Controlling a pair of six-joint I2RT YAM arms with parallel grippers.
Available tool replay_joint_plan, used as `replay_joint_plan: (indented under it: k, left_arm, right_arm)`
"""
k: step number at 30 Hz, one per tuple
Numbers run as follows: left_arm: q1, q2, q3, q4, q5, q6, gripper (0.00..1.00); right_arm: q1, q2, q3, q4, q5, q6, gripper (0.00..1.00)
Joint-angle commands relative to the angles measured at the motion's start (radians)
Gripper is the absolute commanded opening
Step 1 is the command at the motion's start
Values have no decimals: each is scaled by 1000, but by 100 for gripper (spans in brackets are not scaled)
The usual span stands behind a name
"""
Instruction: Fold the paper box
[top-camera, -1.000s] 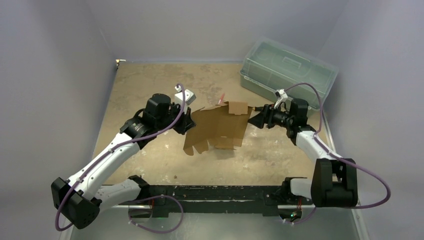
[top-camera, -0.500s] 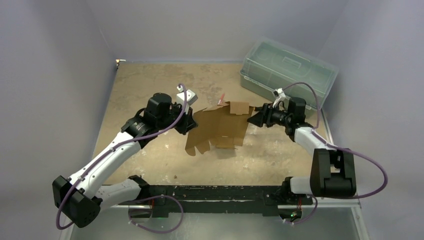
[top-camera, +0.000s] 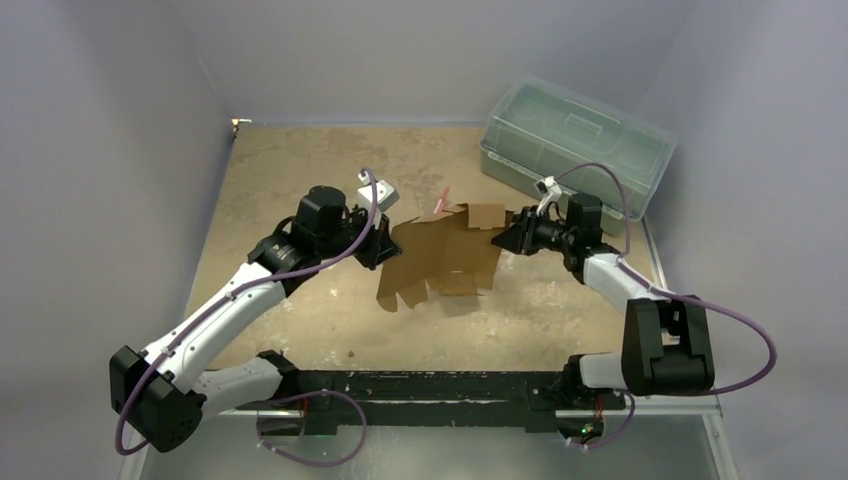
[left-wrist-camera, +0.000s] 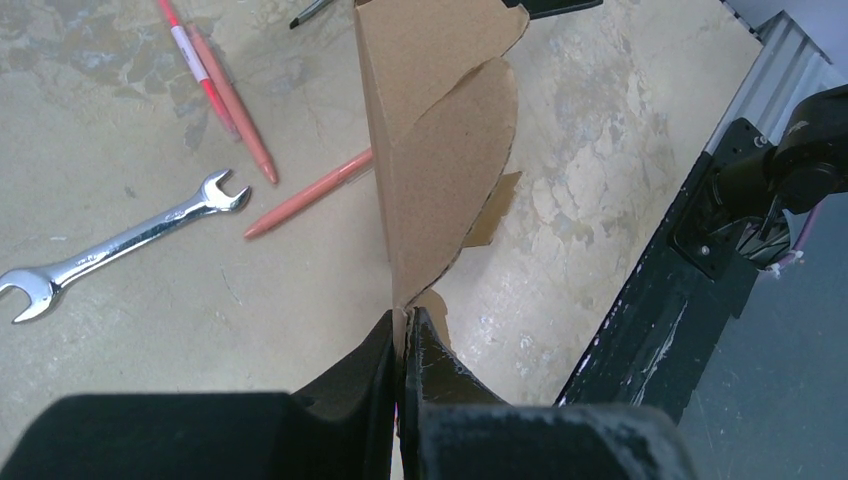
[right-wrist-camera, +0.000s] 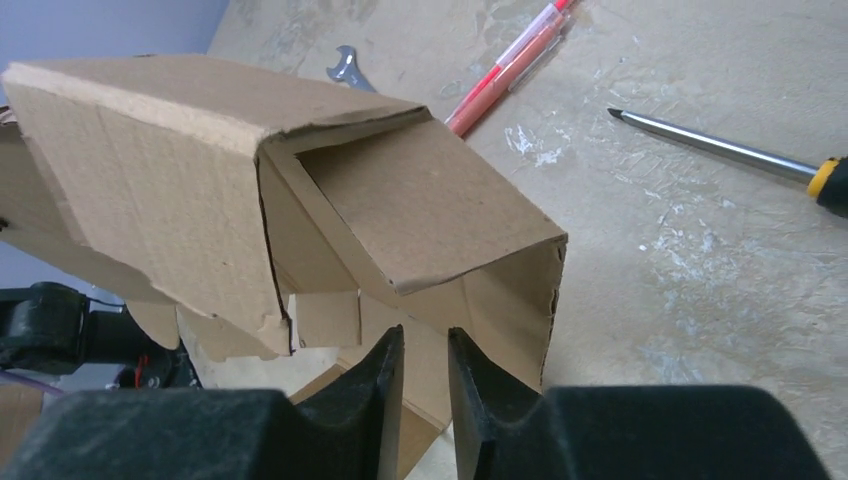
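**Right arm closes in on the box's free end**

Since a second ago the right gripper (right-wrist-camera: 425, 345) has slid in toward the paper box (top-camera: 445, 255) and drawn its jaws down to a slim gap, and the sheet has shifted a little to the right. The left gripper (left-wrist-camera: 402, 330) is pinched tight on the sheet's left edge, holding it on edge above the table (top-camera: 300, 180). The box spans the space between the two grippers with its long axis running left to right. Its right end therefore lies straight ahead of the right fingers, with a lower flap in their gap; whether they bite it I cannot tell. The board is matte brown corrugated card, die-cut with rounded tabs and scored, and the right end is already creased into a shallow corner. Beyond lie pink pens (left-wrist-camera: 225, 90), a steel wrench (left-wrist-camera: 120, 245) and a screwdriver (right-wrist-camera: 720, 148); farthest stands a translucent green bin (top-camera: 575, 140)
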Motion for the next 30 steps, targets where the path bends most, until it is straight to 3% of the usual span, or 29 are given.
replay_joint_plan:
  k: [1,7,11,19,24,30]
  left_arm:
    - [-1,1,-11,72,29,2,0]
    - [6,-3,-11,62,1,-5,0]
    - [7,-9,-28,67,-5,-6,0]
    - [7,-26,-42,81,7,-20,0]
    - [8,-32,-45,79,14,-20,0]
    - [7,-26,-45,90,9,-33,0]
  right_arm:
    - [2,-53,40,23,31,-5,24]
    - [-18,-81,102,-105,-9,-132,34]
    - [-95,-84,78,-104,-113,-154,53]
    - [-108,-40,48,-66,-26,-140,76]
    - [-108,66,86,-92,-66,-153,73]
    - [-105,31,60,-61,-111,-146,55]
